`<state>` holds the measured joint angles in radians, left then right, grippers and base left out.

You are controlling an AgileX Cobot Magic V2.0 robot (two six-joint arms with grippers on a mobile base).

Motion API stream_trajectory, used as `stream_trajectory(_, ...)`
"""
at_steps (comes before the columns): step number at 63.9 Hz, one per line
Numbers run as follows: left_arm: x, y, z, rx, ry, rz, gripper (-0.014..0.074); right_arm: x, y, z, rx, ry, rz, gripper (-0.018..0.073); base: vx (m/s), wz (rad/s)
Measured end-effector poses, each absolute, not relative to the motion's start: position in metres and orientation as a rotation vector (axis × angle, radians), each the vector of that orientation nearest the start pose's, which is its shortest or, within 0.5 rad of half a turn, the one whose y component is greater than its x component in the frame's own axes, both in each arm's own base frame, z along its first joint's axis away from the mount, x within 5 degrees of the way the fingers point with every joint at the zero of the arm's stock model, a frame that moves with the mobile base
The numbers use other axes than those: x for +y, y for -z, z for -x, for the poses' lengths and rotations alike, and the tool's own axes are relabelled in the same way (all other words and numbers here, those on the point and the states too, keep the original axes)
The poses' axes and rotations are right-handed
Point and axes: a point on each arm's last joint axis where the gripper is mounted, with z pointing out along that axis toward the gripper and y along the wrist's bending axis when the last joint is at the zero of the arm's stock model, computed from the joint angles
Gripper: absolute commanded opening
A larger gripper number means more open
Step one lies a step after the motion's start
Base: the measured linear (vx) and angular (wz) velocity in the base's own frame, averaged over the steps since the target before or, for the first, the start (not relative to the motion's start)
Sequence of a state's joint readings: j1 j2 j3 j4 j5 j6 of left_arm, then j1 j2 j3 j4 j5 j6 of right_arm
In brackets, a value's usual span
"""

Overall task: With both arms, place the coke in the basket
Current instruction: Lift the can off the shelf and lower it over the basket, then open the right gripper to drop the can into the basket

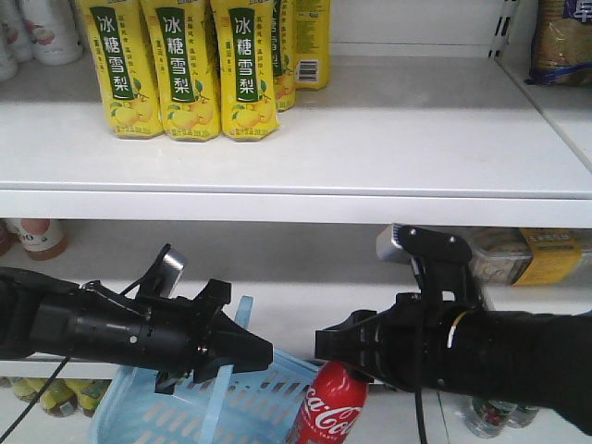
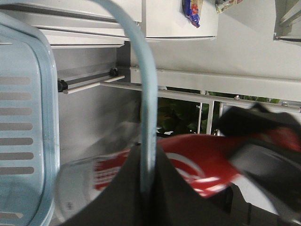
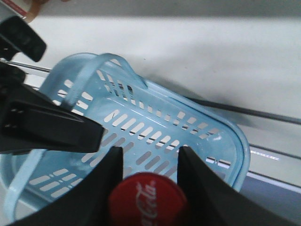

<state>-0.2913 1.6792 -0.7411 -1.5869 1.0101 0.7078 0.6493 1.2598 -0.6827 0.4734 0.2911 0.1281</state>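
Your left pincer (image 1: 242, 354) is reaching in from the left side of the front view and is gripping the thin swing handle (image 1: 220, 393) of the light blue basket (image 1: 148, 407); its jaws are closed flat on that handle, and the left wrist view is showing the pale blue strip (image 2: 146, 117) running down into the dark wedge of the pincer. The basket is hanging below that arm, in front of the lower shelf (image 1: 305, 296).

Your right pincer (image 1: 335, 351) is coming in from the right and is clamping the coke (image 1: 331, 412) just under its red cap (image 3: 146, 197). In the right wrist view its two black fingers (image 3: 113, 169) are pressing against either side of the bottle neck, closed onto it. The coke is held tilted in the air, just beside the basket's right end in the front view, and the right wrist view is showing it above the basket's slotted floor (image 3: 155, 136).

On the upper shelf (image 1: 388, 139), yellow pear-drink bottles (image 1: 194, 69) are standing in a row on the left.
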Motion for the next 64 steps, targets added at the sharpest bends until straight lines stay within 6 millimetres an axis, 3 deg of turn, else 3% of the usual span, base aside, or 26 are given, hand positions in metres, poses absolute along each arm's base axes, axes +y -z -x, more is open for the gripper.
stream_trajectory(22, -0.155, -0.190, -0.249, 2.588, 1.719, 0.229, -0.0006, 0.170, -0.192, -0.210, 2.531, -0.671, 0.026, 0.0024, 0.00, 0.00)
stream_trajectory(39, -0.155, -0.190, -0.249, 2.588, 1.719, 0.229, -0.0006, 0.174, -0.156, -0.215, 2.672, -0.603, -0.022, 0.0174, 0.00, 0.00)
stream_trajectory(56, -0.155, -0.190, -0.249, 2.589, 1.719, 0.229, -0.0006, 0.175, -0.153, -0.215, 2.687, -0.604, -0.033, 0.0393, 0.00, 0.00)
stream_trajectory(64, -0.155, -0.186, -0.247, 2.612, 1.696, 0.225, -0.0006, 0.175, -0.158, -0.215, 2.672, -0.617, -0.030, 0.0427, 0.00, 0.00)
